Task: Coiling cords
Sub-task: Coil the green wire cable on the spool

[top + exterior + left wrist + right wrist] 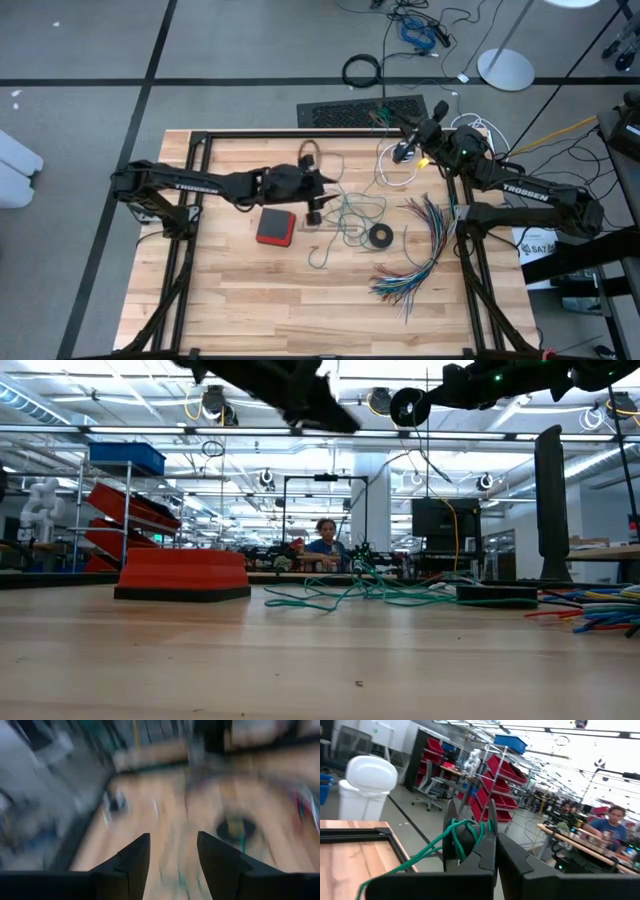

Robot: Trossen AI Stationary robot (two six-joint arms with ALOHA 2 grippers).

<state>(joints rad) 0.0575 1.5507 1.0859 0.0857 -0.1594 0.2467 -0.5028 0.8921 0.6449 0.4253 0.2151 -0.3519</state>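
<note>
A teal-green cord point(352, 215) lay in loose, tangled loops on the wooden table point(250, 300), between a red-and-black block point(276, 227) and a small black ring point(380, 236). One strand of it showed wound in several turns around a small round black piece point(466, 840), which the right gripper point(470, 827) pinched between pressed-together fingers, raised above the table's far right corner. From there the strand trailed down over the table's edge. A thin white cord point(395, 165) curved in an open loop on the wood just below that gripper. The left gripper point(325, 183) hovered over the table's middle, near the tangle, its fingers point(132, 857) spread apart and holding nothing. A fanned bundle of multicoloured wires point(425, 245) lay to the right of the ring. Seen from table height, the green cord point(340, 592) sprawled flat across the wood, with a person point(325, 545) seated in the room behind.
</note>
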